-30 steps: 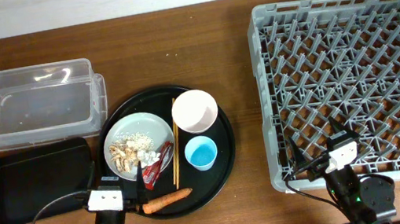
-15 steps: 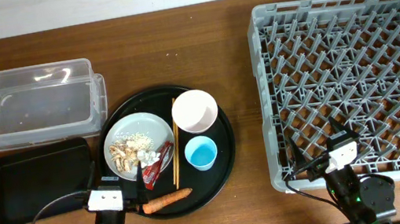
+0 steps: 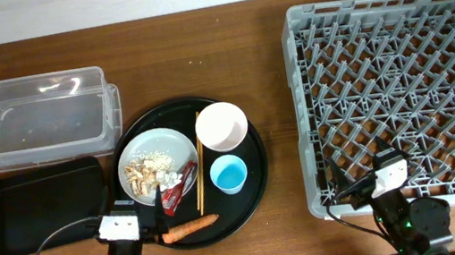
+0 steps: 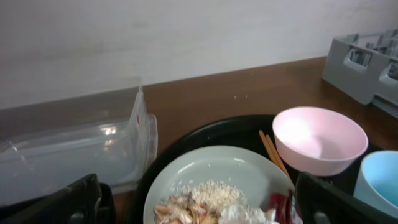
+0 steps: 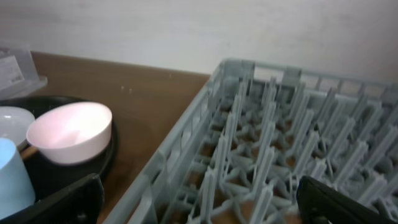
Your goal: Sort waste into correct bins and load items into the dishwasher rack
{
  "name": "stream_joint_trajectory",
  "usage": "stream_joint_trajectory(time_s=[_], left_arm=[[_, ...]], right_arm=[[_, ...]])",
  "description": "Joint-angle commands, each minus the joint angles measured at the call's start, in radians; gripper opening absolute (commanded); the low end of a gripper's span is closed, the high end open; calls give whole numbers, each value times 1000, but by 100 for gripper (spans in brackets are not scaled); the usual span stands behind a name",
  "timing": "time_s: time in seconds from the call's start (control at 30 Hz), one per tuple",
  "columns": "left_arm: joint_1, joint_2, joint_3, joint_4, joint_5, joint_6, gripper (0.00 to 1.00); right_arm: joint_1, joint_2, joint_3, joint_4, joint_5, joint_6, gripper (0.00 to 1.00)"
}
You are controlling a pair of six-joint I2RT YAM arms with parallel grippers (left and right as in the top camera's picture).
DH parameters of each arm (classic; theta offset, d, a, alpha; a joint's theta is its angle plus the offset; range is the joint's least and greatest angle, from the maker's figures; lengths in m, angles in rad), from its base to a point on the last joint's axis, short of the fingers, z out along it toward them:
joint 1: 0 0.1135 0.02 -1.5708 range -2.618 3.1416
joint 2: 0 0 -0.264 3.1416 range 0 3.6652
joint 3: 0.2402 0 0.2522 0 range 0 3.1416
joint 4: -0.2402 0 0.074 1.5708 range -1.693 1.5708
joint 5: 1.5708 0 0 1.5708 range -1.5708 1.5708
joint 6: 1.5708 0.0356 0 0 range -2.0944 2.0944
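The pale plate (image 3: 156, 152) holds beige food scraps (image 3: 142, 170), a white tissue wad (image 3: 169, 182) and a red wrapper (image 3: 182, 183). Beside it lie the chopsticks (image 3: 199, 172), white cup (image 3: 221, 126), light-blue cup (image 3: 228, 174) and carrot (image 3: 190, 228). The clear tub (image 3: 37, 120) and shallow black tray (image 3: 41, 210) stand left. The grey rack (image 3: 403, 92) stands right. My left gripper (image 3: 133, 205) is open and empty at the plate's near edge (image 4: 202, 208). My right gripper (image 3: 363, 172) is open and empty over the rack's near left corner (image 5: 199, 205).
All the dishes and waste sit on a large round black tray (image 3: 252, 173) between the bins and the rack. The plate (image 4: 217, 165), white cup (image 4: 320, 140) and clear tub (image 4: 74, 155) show in the left wrist view. Both arm bases stand at the table's front edge.
The right gripper has barely moved. The left arm and all objects have stayed still.
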Motion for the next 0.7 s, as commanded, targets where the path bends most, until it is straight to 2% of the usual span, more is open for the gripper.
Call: stream_joint_trajectory(time_s=[0.0,0.17,0.27,0.37,0.47,0.5,0.53,0.67], left_arm=[[-5,21,69,-70,4,-17,99],[-5,186,199,-161,4,-22,99],[-5,348,319,-234,5,-37,99],[-5,565,503,-359,20,-36,99],[-5,807,725,-547,95,-36,99],[-5,882,810,-636,102,-36,99],[-5,998,950,-791,85,-35,99],[-5,1111,990,-737,138,-36,99]], right_arm=[[8,-1,66,-56,24,13,98],[8,86,169,-138,34,13,98],[8,251,280,-194,43,13,98],[8,490,462,-311,43,12,98],[8,732,651,-462,46,12,98],[8,809,716,-523,46,12,98],[8,904,799,-608,44,13,98],[8,985,832,-640,-118,12,98]])
